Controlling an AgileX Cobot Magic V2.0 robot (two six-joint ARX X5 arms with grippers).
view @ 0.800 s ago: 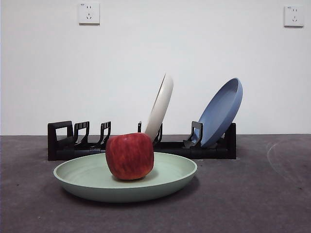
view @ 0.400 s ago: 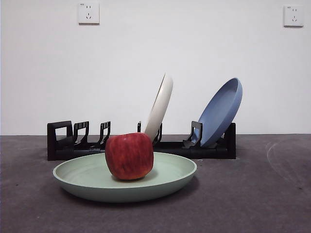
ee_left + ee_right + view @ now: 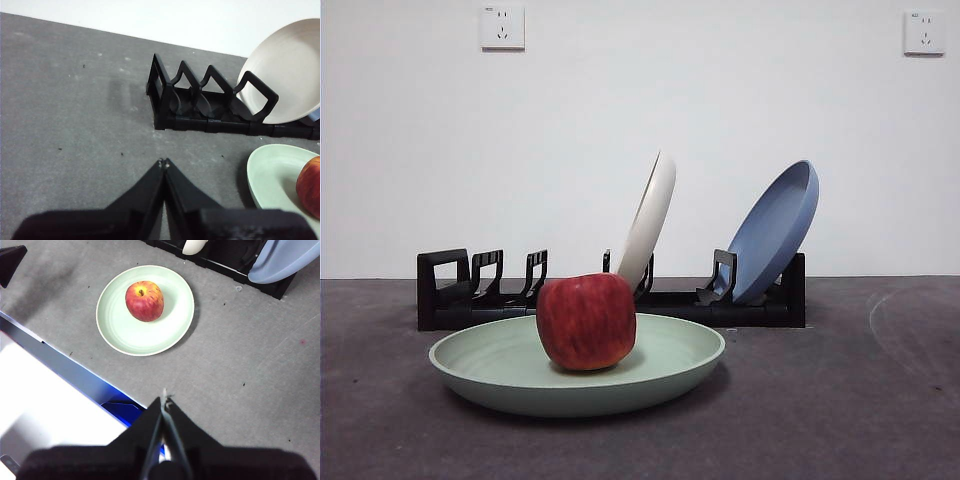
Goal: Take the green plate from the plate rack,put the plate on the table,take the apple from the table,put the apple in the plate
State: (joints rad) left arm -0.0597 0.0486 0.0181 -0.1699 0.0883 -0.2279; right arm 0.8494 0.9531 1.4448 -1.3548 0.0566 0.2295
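Observation:
The green plate (image 3: 510, 375) lies flat on the dark grey table (image 3: 840, 400), in front of the black plate rack (image 3: 450, 295). The red apple (image 3: 586, 321) rests upright in the plate, a little off its centre. From high above, the right wrist view shows the apple (image 3: 144, 301) in the green plate (image 3: 170, 325). My right gripper (image 3: 164, 399) is shut and empty, well away from the plate. My left gripper (image 3: 163, 163) is shut and empty too, hovering over bare table near the rack's handle end (image 3: 159, 95), with the green plate's rim (image 3: 265, 175) off to one side.
A cream-white plate (image 3: 650, 220) and a blue plate (image 3: 775, 232) lean in the rack's slots. The table's front edge (image 3: 60, 365) with a blue strip shows in the right wrist view. Two wall sockets (image 3: 502, 27) sit on the white wall behind.

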